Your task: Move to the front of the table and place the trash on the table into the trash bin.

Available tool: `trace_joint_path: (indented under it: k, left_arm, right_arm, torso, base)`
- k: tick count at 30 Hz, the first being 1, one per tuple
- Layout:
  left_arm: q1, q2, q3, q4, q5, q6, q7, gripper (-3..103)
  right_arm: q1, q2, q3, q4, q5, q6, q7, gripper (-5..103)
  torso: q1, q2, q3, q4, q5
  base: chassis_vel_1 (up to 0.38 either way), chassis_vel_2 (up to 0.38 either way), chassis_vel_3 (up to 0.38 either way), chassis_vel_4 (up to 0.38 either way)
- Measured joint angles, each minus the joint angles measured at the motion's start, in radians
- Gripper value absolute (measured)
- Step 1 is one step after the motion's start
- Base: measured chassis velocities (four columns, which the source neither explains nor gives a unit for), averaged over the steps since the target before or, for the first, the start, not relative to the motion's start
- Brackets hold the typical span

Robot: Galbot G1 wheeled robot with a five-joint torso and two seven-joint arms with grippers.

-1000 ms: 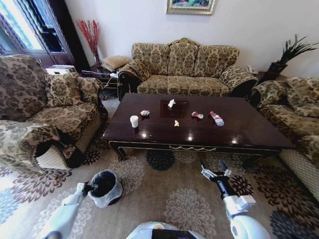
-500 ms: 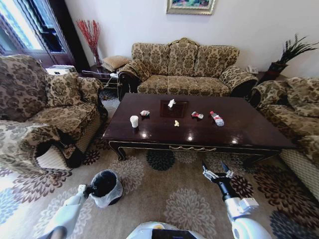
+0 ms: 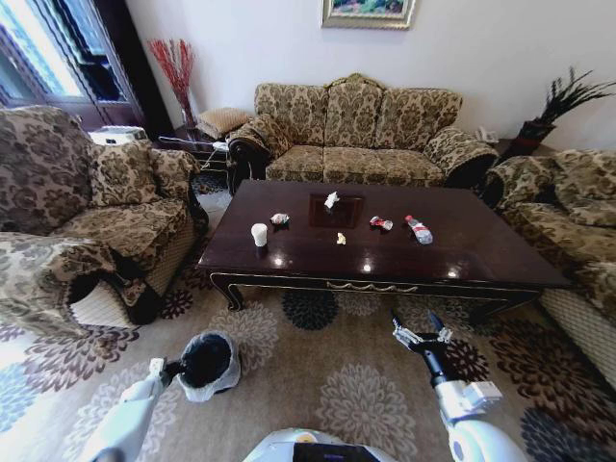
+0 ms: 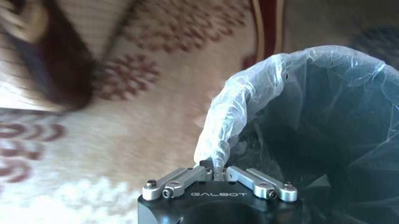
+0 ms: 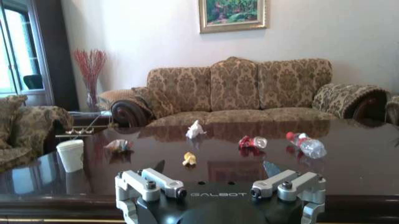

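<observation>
Dark wood table [image 3: 385, 252] stands ahead across the carpet, trash [image 3: 337, 225] scattered on top: the approach step, by my judgement. Left gripper [image 4: 215, 173] is clamped on the bin [image 4: 311, 130] rim. Right gripper [image 5: 219, 173] hangs spread apart, facing the table; driving closer comes first.
</observation>
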Motion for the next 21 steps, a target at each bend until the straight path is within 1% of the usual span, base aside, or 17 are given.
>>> trace_joint_path:
  k: [1, 2, 3, 4, 5, 6, 7, 9, 11, 12, 13, 14, 15, 16, 17, 20, 21]
  left_arm:
    - [0.059, 0.011, -0.019, -0.067, -0.054, 0.009, -0.022, 0]
    - [0.101, 0.015, -0.036, -0.118, -0.092, 0.019, -0.042, 0]
    - [0.101, 0.015, -0.036, -0.118, -0.092, 0.019, -0.042, 0]
    - [0.150, 0.015, -0.064, -0.179, -0.126, 0.034, -0.061, 0]
    - [0.212, 0.009, -0.113, -0.269, -0.164, 0.044, -0.081, 0]
    - [0.262, -0.001, -0.158, -0.346, -0.190, 0.046, -0.105, 0]
    - [0.294, -0.012, -0.189, -0.399, -0.204, 0.049, -0.121, 0]
    - [0.324, -0.026, -0.218, -0.450, -0.216, 0.051, -0.135, 0]
    - [0.406, -0.078, -0.306, -0.595, -0.238, 0.055, -0.161, 0]
    - [0.406, -0.078, -0.306, -0.595, -0.238, 0.055, -0.161, 0]
    - [0.449, -0.099, -0.342, -0.658, -0.252, 0.055, -0.166, 0]
    - [0.505, -0.133, -0.396, -0.744, -0.270, 0.055, -0.169, 0]
    - [0.505, -0.133, -0.396, -0.744, -0.270, 0.055, -0.169, 0]
    - [0.556, -0.168, -0.449, -0.830, -0.287, 0.055, -0.171, 0]
    - [0.622, -0.208, -0.515, -0.994, -0.321, 0.064, -0.181, 0]
    - [0.659, -0.210, -0.543, -1.143, -0.354, 0.087, -0.195, 0]
    - [0.659, -0.210, -0.543, -1.143, -0.354, 0.087, -0.195, 0]
  right_arm:
    - [0.004, -0.001, -0.001, 0.000, 0.005, -0.001, 0.000, 100]
    - [0.006, -0.002, -0.001, 0.000, 0.009, -0.001, 0.000, 100]
    - [0.006, -0.002, -0.001, 0.000, 0.009, -0.001, 0.000, 100]
    - [0.010, -0.003, -0.002, -0.001, 0.012, -0.001, -0.001, 100]
    - [0.013, -0.003, -0.003, -0.007, 0.017, 0.001, -0.003, 100]
    - [0.017, -0.003, -0.004, -0.012, 0.021, 0.002, -0.006, 100]
    - [0.018, -0.003, -0.005, -0.015, 0.023, 0.003, -0.008, 100]
    - [0.021, -0.001, -0.006, -0.018, 0.025, 0.004, -0.009, 100]
    - [0.032, 0.005, -0.010, -0.027, 0.026, 0.009, -0.011, 100]
    - [0.032, 0.005, -0.010, -0.027, 0.026, 0.009, -0.011, 100]
    - [0.039, 0.008, -0.013, -0.033, 0.025, 0.012, -0.012, 100]
    - [0.050, 0.011, -0.019, -0.040, 0.024, 0.015, -0.014, 100]
    - [0.050, 0.011, -0.019, -0.040, 0.024, 0.015, -0.014, 100]
    - [0.057, 0.013, -0.027, -0.043, 0.023, 0.017, -0.017, 100]
    - [0.051, 0.020, -0.031, -0.044, 0.023, 0.029, -0.018, 100]
    - [0.040, 0.033, -0.019, -0.044, 0.023, 0.065, -0.017, 100]
    - [0.040, 0.033, -0.019, -0.044, 0.023, 0.065, -0.017, 100]
  torso:
    - [0.000, 0.000, 0.000, 0.0004, 0.0019]
    - [0.000, 0.000, 0.000, 0.0009, 0.0009]
    - [0.000, 0.000, 0.000, 0.0009, 0.0009]
    - [0.000, 0.000, 0.000, 0.0007, -0.0005]
    - [0.000, 0.000, 0.000, 0.0011, -0.0004]
    - [0.000, 0.000, 0.000, 0.0006, 0.0011]
    - [0.000, 0.000, 0.000, 0.0008, 0.0021]
    - [0.000, 0.000, 0.000, 0.0004, 0.0023]
    - [0.000, 0.000, 0.000, -0.0006, 0.0005]
    - [0.000, 0.000, 0.000, -0.0006, 0.0005]
    - [0.000, 0.000, 0.000, -0.0004, 0.0003]
    - [0.000, 0.000, 0.000, 0.0005, 0.0016]
    - [0.000, 0.000, 0.000, 0.0005, 0.0016]
    - [0.000, 0.000, 0.000, 0.0015, 0.0016]
    - [0.000, 0.000, 0.000, 0.0015, 0.0012]
    - [0.000, 0.000, 0.000, -0.0001, 0.0015]
    - [0.000, 0.000, 0.000, -0.0001, 0.0015]
  base:
    - [0.000, 0.000, 0.000, 0.000]
    - [0.000, 0.000, 0.000, 0.000]
    - [0.000, 0.000, 0.000, 0.000]
    - [0.000, 0.000, 0.000, 0.000]
    - [0.000, 0.000, 0.000, 0.000]
    - [0.000, 0.000, 0.000, 0.000]
    - [0.000, 0.000, 0.000, 0.000]
    - [0.000, 0.000, 0.000, 0.000]
    - [0.000, 0.000, 0.000, 0.000]
    - [0.000, 0.000, 0.000, 0.000]
    - [0.000, 0.000, 0.000, 0.000]
    - [0.000, 0.000, 0.000, 0.000]
    - [0.000, 0.000, 0.000, 0.000]
    - [0.000, 0.000, 0.000, 0.000]
    - [0.000, 0.000, 0.000, 0.000]
    - [0.000, 0.000, 0.000, 0.000]
    - [0.000, 0.000, 0.000, 0.000]
